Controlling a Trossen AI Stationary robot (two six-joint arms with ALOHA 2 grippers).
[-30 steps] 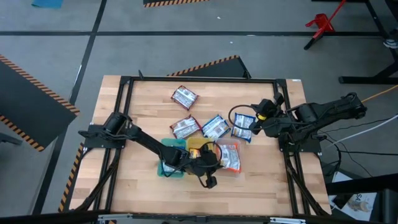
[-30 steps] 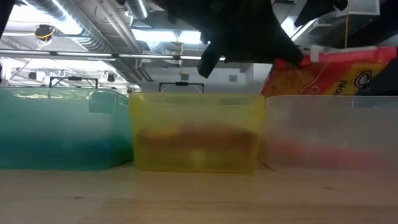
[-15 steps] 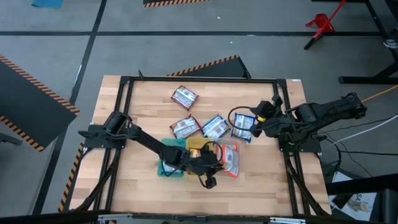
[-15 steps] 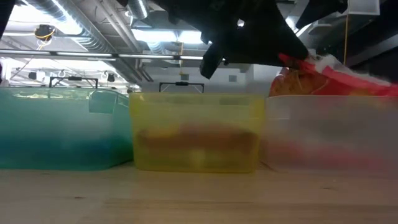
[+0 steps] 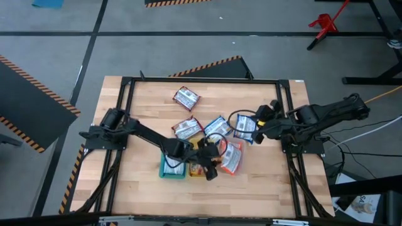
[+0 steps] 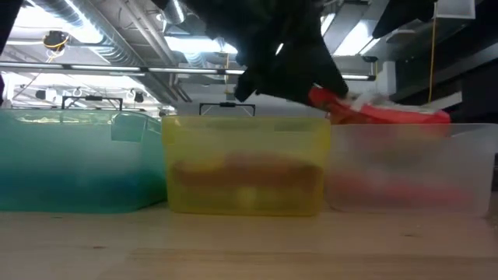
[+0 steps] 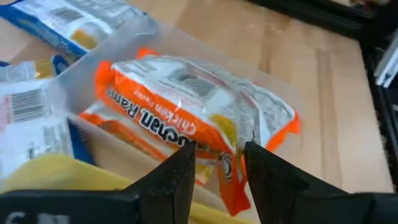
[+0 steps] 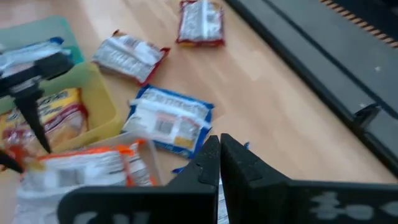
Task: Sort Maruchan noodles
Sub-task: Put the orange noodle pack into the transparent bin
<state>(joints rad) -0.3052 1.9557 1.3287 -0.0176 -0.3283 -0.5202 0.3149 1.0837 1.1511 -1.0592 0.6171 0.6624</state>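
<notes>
With my left tool (image 7: pixel 217 163) part-open and empty, the orange-and-white plastic noodle packet (image 7: pixel 193 121) rests in the clear tray (image 5: pixel 235 171). It looks light, crinkly and brittle inside, so I'd pinch an edge. My right tool (image 8: pixel 220 155) is closed, empty.

Workshop: hazard-striped floor (image 5: pixel 25 72), exposed ducts (image 6: pixel 85 31)

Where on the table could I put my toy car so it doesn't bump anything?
The table's left side is bare wood, and so is the front strip below the green tray. The middle is crowded: trays, loose noodles and the left claw. The right claw sits right of them.
</notes>
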